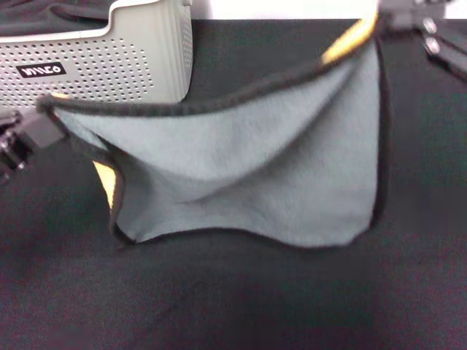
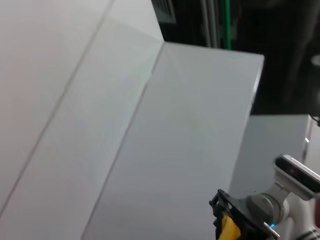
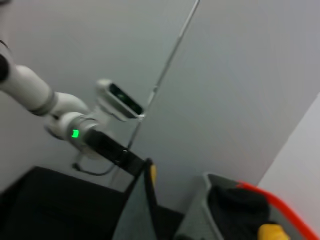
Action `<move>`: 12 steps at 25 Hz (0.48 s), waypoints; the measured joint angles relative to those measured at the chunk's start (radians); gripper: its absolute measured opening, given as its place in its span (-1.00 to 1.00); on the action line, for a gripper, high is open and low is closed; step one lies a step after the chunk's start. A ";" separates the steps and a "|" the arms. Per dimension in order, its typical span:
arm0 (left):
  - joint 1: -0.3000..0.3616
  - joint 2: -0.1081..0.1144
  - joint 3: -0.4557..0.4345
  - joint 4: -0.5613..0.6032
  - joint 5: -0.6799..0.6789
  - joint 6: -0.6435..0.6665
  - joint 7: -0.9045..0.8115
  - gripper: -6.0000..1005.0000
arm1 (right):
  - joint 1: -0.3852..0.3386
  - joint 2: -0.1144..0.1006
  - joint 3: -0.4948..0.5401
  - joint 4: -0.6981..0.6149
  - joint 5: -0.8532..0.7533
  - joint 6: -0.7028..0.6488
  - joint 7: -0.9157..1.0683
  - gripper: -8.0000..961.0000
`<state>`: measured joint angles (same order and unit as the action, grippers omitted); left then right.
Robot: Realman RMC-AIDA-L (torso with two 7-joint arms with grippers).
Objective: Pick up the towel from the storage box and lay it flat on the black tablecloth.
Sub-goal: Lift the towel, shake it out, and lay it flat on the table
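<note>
The towel (image 1: 248, 175) hangs stretched between my two grippers above the black tablecloth (image 1: 233, 306), grey-teal face toward the head camera, with yellow showing at two corners. Its lower edge sags close to the cloth. My left gripper (image 1: 42, 109) is shut on the towel's left top corner, just in front of the storage box (image 1: 109, 65). At the far right my right gripper (image 1: 381, 23) is shut on the other top corner, held higher. The left wrist view shows the right gripper (image 2: 226, 222) pinching a yellow corner; the right wrist view shows the left gripper (image 3: 144, 167) holding the towel's edge.
The storage box stands at the back left with a dark cloth (image 1: 51, 13) inside. In the right wrist view a grey bin (image 3: 210, 215) holds dark fabric, a red strip and a yellow item. White wall panels lie behind the table.
</note>
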<state>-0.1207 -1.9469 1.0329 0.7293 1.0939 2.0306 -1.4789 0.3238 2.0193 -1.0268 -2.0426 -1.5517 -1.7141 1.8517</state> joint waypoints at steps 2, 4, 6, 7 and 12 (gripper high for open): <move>0.005 -0.007 0.001 0.041 0.027 0.001 -0.025 -0.98 | -0.037 0.002 0.007 0.000 0.027 -0.028 0.000 -0.98; 0.014 -0.015 0.003 0.077 0.046 0.002 -0.049 -0.98 | -0.069 0.004 0.006 0.000 0.057 -0.060 0.000 -0.98; 0.023 -0.021 0.008 0.096 0.053 0.005 -0.063 -0.98 | -0.086 0.004 0.003 0.001 0.086 -0.095 0.000 -0.98; 0.027 -0.023 0.017 0.108 0.053 0.006 -0.068 -0.98 | -0.092 0.004 0.003 0.001 0.100 -0.113 0.001 -0.98; 0.060 -0.019 0.105 0.178 0.004 0.007 -0.071 -0.98 | -0.119 0.005 0.003 0.003 0.166 -0.198 0.007 -0.98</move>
<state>-0.0602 -1.9664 1.1380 0.9069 1.0976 2.0380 -1.5501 0.2043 2.0244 -1.0238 -2.0393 -1.3860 -1.9116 1.8589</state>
